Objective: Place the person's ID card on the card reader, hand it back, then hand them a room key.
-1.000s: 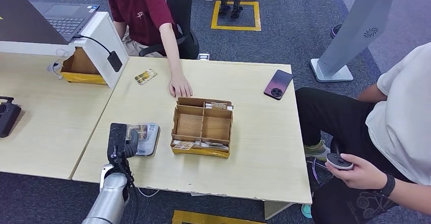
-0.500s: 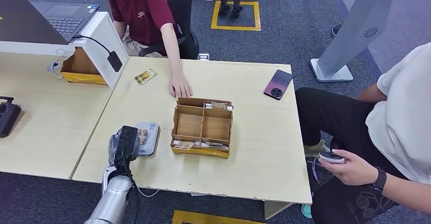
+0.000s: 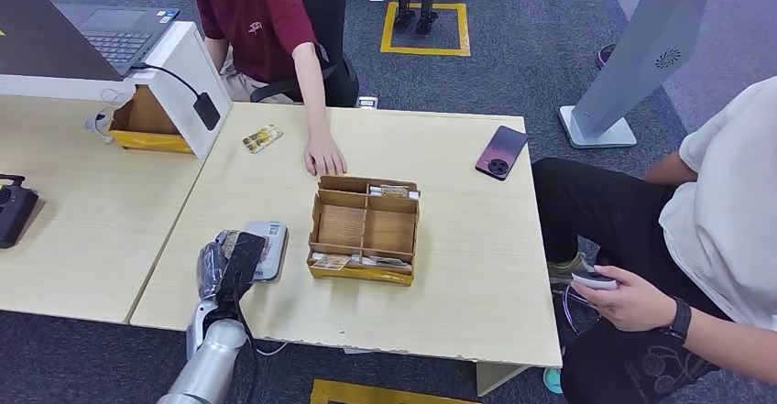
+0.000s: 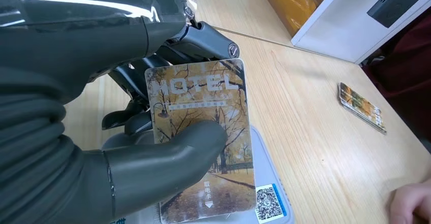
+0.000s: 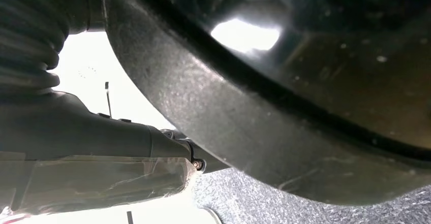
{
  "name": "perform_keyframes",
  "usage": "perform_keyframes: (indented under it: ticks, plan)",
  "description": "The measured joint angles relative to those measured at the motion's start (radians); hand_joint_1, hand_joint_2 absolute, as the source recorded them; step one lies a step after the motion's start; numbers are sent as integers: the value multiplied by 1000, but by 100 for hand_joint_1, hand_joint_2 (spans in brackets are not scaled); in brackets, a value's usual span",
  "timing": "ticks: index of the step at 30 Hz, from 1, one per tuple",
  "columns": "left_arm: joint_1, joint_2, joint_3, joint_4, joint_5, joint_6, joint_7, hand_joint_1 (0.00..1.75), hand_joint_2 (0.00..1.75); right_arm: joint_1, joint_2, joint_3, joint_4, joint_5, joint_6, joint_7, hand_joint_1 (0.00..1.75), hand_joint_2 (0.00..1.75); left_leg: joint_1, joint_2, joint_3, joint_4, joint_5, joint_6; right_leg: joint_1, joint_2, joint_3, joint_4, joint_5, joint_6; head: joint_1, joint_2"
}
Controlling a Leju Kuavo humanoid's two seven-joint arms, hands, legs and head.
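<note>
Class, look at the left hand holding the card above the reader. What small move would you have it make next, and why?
Probably lower the card flat onto the card reader. The left hand pinches the card between thumb and fingers just above the reader, apparently tilted rather than lying on it, so reading likely has not happened.

This is looking like an office or robot test room: pale wooden desks (image 3: 431, 312) are standing on grey carpet (image 3: 541, 47), a laptop (image 3: 114, 33) is sitting far left, and yellow tape squares (image 3: 426, 28) are marking the floor.
</note>
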Motion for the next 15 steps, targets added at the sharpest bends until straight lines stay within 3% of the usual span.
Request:
perform_keyframes:
  ticks: [15]
  plan:
    - [-4, -9, -5, 30, -69, 51, 10, 175, 175, 0, 0, 18, 0, 0, 3, -3, 0, 175, 0, 0, 1, 0, 0, 0, 0, 0, 1, 0, 0, 0, 0, 0]
